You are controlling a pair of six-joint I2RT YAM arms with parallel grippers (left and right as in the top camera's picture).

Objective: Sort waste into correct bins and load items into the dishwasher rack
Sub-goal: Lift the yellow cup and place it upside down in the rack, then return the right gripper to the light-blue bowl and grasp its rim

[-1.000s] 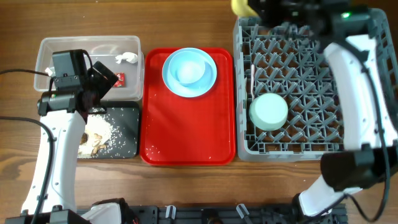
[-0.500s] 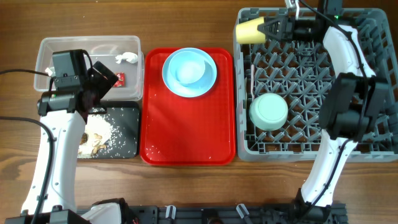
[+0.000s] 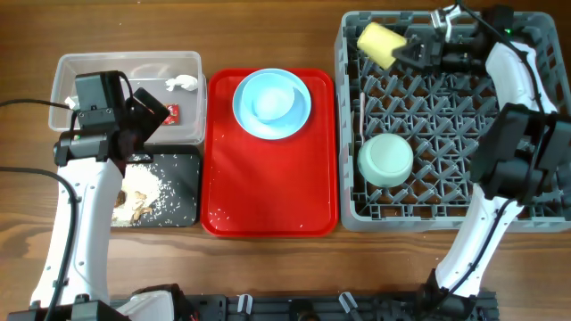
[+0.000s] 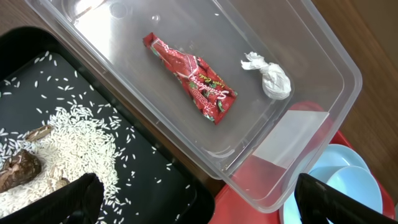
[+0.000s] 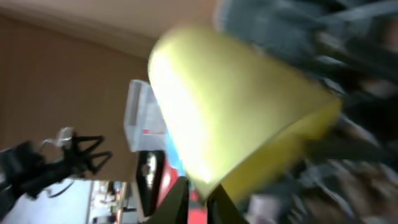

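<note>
My right gripper point(image 3: 412, 51) is just opening to let go of the rim of the small yellow cup point(image 3: 381, 45), which is tilted over the back left corner of the grey dishwasher rack point(image 3: 526, 192). In the blurred right wrist view the cup point(image 5: 236, 118) fills the frame above my fingers point(image 5: 200, 200). A pale-green bowl point(image 3: 385, 160) sits upside down in the rack. A light-blue bowl point(image 3: 271, 98) rests on a light-blue plate point(image 3: 303, 114). My left gripper point(image 4: 202, 198) is open and empty over the edge between clear tub point(image 4: 323, 59) and black tray point(image 4: 155, 180). The red wrapper point(image 4: 191, 78) and white tissue point(image 4: 268, 76) lie in the tub. Rice scraps point(image 4: 68, 134) lie in the tray.
The plate and bowl stand at the back of a flat red tray point(image 3: 268, 196) between the bins and the rack. White cutlery point(image 3: 361, 111) stands along the rack's left side. The clear tub point(image 3: 80, 76) sits behind the black tray point(image 3: 183, 165) at the left.
My right gripper has carried the yellow cup from beyond the rack's back edge down and right, over the rack's back left corner, and tilted it. The left arm has not moved.
</note>
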